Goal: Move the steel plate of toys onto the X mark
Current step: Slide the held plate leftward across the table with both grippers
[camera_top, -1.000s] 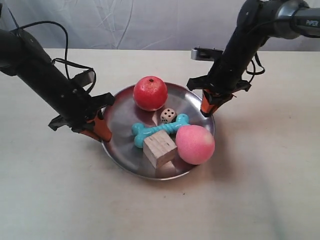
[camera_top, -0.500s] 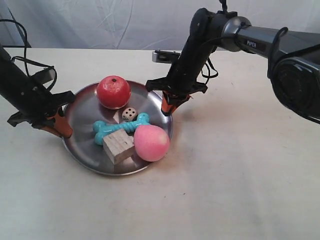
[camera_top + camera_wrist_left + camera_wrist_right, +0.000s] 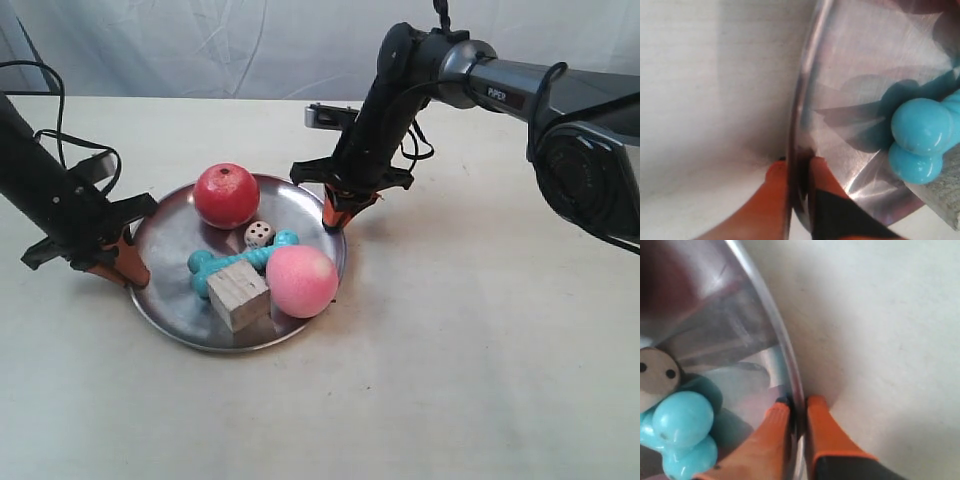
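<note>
Shiny metal plate (image 3: 168, 238); glossy teal bone (image 3: 204, 266), rough wooden cube (image 3: 238, 295) — matt table (image 3: 460, 350)

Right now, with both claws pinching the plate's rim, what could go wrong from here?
1. The left claw and right claw each hold only the thin rim of the steel plate; uneven arm motion could make it slip or pivot.
2. The red ball and pink ball lie loose on the shallow plate; a tilt could roll them over the rim.
3. The X mark shows in no view, so the drop spot may be misjudged.
</note>
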Robot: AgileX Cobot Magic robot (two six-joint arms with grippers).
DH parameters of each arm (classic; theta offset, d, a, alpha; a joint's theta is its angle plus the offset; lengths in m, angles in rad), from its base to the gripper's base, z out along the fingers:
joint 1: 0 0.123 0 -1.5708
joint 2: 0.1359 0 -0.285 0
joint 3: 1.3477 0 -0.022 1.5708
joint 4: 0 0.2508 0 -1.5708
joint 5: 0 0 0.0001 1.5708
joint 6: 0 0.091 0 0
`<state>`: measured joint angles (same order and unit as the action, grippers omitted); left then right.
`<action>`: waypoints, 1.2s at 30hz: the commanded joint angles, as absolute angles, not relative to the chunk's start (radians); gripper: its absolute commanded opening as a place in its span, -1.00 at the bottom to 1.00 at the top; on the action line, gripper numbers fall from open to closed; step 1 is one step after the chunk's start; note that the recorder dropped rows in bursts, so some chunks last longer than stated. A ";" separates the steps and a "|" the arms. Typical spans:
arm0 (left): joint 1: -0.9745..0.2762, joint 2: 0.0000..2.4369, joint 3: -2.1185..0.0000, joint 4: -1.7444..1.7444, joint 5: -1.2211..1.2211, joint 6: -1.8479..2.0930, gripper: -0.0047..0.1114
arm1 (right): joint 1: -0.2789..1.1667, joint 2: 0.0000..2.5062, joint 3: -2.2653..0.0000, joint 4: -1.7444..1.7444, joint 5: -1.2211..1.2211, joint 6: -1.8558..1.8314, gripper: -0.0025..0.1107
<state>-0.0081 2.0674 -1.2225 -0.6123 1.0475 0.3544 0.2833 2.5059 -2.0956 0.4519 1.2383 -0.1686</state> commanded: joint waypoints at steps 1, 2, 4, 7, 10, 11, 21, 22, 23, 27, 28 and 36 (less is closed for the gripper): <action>-0.001 2.070 -1.227 -0.676 1.015 0.339 -0.92 | 0.310 2.497 -2.111 0.702 1.221 -0.153 -0.97; 0.003 2.070 -1.227 -0.678 1.015 0.339 -0.92 | 0.310 2.497 -2.111 0.702 1.221 -0.153 -0.97; 0.016 2.070 -1.227 -0.680 1.017 0.339 -0.87 | 0.310 2.497 -2.111 0.702 1.221 -0.153 -0.89; 0.032 2.070 -1.227 -0.686 1.021 0.339 -0.68 | 0.310 2.497 -2.111 0.702 1.221 -0.153 -0.58; 0.038 2.070 -1.227 -0.702 1.022 0.339 -0.43 | 0.310 2.497 -2.111 0.700 1.221 -0.153 -0.37; 0.038 2.070 -1.227 -0.711 1.022 0.339 -0.34 | 0.310 2.497 -2.111 0.698 1.221 -0.153 -0.38; 0.038 2.070 -1.227 -0.731 1.044 0.352 0.08 | 0.310 2.497 -2.111 0.630 1.221 -0.129 -0.38; 0.038 2.070 -1.227 -0.731 1.052 0.352 0.08 | 0.308 2.497 -2.111 0.625 1.221 -0.127 -0.38; 0.038 2.070 -1.227 -0.731 1.058 0.354 0.08 | 0.304 2.495 -2.111 0.620 1.221 -0.127 -0.38; 0.038 2.070 -1.227 -0.731 1.060 0.354 0.08 | 0.291 2.489 -2.111 0.596 1.221 -0.127 -0.34; 0.038 2.070 -1.227 -0.731 1.060 0.354 0.08 | 0.287 2.489 -2.111 0.596 1.221 -0.127 -0.30; 0.038 2.070 -1.227 -0.729 1.038 0.372 0.08 | 0.279 2.487 -2.111 0.559 1.221 -0.127 -0.09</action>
<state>0.0432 2.0715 -1.2238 -0.7030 1.0437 0.3588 0.2842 2.5059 -2.1015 0.5625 1.2172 -0.1283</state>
